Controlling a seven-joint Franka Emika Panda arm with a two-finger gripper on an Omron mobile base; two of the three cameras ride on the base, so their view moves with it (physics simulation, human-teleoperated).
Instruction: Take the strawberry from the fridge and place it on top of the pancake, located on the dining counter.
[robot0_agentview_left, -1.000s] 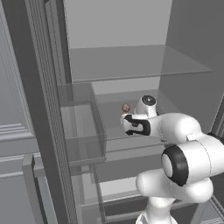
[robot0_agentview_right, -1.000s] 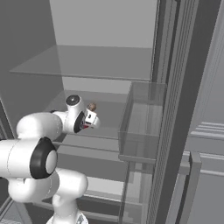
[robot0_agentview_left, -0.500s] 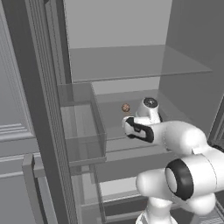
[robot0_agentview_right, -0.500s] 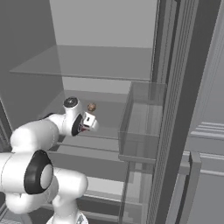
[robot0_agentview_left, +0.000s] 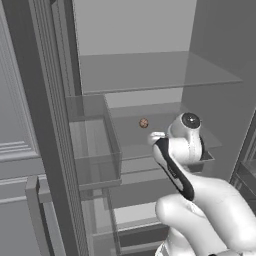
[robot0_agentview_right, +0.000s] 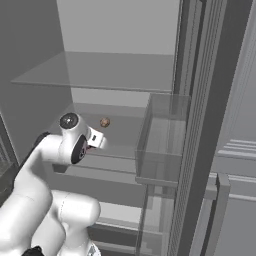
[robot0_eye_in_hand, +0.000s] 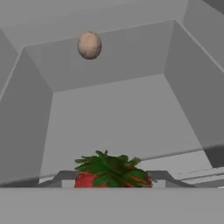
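Hand view: the strawberry (robot0_eye_in_hand: 111, 173) sits at bottom center of the frame, green leaves on top, red flesh showing between the two dark fingertips (robot0_eye_in_hand: 61, 177); gripper (robot0_eye_in_hand: 111, 178) looks clamped on the strawberry, one tip on each side. Above it, in the upper left of the frame, a small tan egg (robot0_eye_in_hand: 89, 44) shows against the pale back wall of the fridge (robot0_eye_in_hand: 113, 113).

Left base view: white arm rises from the lower right, hand at center right over a glass shelf (robot0_agentview_left: 150, 75) area; egg (robot0_agentview_left: 144, 122) sits just left of the hand, mid frame. Clear door bin (robot0_agentview_left: 92, 145) at center left.

Right base view: hand at center left, egg (robot0_agentview_right: 104, 122) just right of it, door bin (robot0_agentview_right: 162, 145) at center.
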